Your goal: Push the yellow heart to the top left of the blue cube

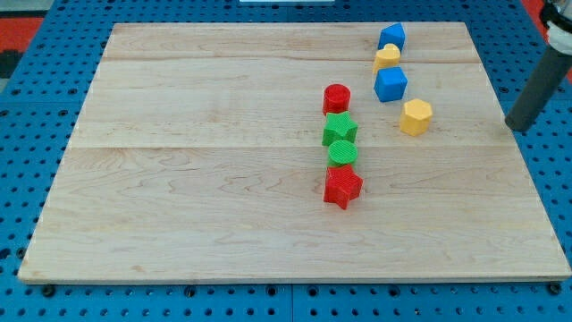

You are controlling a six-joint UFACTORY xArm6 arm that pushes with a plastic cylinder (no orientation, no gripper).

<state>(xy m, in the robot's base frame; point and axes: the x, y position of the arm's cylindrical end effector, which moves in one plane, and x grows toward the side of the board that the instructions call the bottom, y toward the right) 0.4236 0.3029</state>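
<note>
The yellow heart (387, 57) lies near the view's top right, just above the blue cube (391, 84) and touching or nearly touching it. A second blue block (391, 37) sits right above the heart. My tip (514, 127) is at the view's right edge of the board, well to the right of and slightly below the blue cube, touching no block.
A yellow hexagonal block (416, 117) lies below right of the blue cube. A column left of it holds a red cylinder (337, 98), a green star (340, 130), a green cylinder (342, 152) and a red star (342, 187). The wooden board (179, 179) rests on blue pegboard.
</note>
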